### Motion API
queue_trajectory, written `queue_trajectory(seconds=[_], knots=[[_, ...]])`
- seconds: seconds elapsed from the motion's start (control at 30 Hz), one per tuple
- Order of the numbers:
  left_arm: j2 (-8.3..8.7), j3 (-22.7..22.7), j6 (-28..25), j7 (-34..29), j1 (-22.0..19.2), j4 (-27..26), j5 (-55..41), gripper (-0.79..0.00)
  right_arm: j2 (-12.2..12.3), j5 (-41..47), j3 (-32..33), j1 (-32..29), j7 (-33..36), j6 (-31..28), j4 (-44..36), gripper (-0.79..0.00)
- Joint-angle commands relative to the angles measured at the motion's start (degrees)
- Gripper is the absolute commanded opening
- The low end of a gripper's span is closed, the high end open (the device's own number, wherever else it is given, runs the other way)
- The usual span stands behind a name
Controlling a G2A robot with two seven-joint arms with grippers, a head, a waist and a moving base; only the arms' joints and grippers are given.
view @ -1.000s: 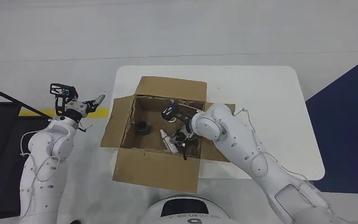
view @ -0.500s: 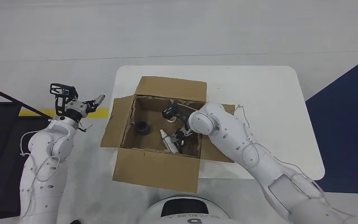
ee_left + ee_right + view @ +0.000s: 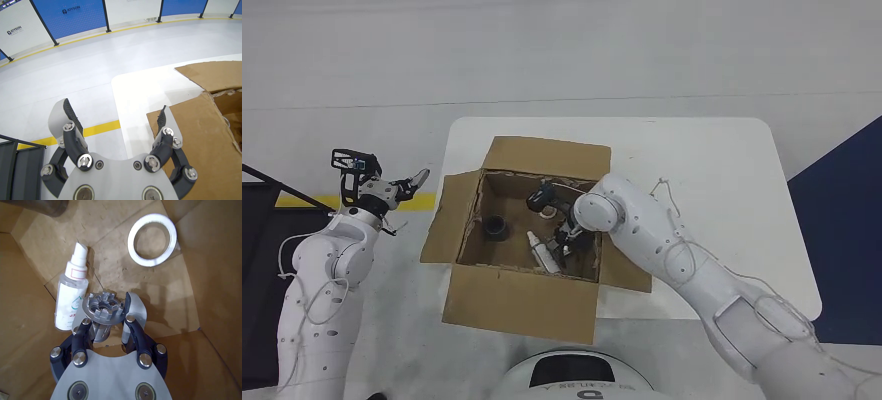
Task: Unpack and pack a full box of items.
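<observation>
An open cardboard box [image 3: 547, 155] stands on the white table [image 3: 702, 170]. My right gripper [image 3: 106, 315] is down inside it, shut on a grey cast metal part [image 3: 100, 306] with a toothed flange, just above the box floor. Beside that part lies a white spray bottle [image 3: 70, 291], which the top view also shows [image 3: 542, 252]. A silver metal ring [image 3: 152, 239] rests flat near a box corner. My left gripper [image 3: 115, 108] hangs open and empty off the table's left edge, beside the box's left flap [image 3: 189, 132].
A dark round object [image 3: 498, 227] sits on the box floor toward its left side. All four flaps are folded outward. The table's right half [image 3: 722, 230] is bare. A dark rack [image 3: 17, 157] stands on the floor by my left arm.
My right arm has shifted slightly to the left over the box, and its gripper has closed on the metal part. The left arm has not moved.
</observation>
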Motion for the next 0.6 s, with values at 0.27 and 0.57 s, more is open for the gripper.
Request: queue_trajectory(seconds=[0.27, 0.57], knots=[[0.00, 0.0, 0.0, 0.0, 0.0, 0.0, 0.0, 0.000, 5.5, -11.7, 12.6, -12.5, -10.9, -1.1, -27.6, -0.785], [0.00, 0.0, 0.0, 0.0, 0.0, 0.0, 0.0, 0.000, 10.8, -33.1, 33.5, -44.0, -40.9, 0.8, -56.0, -0.785]])
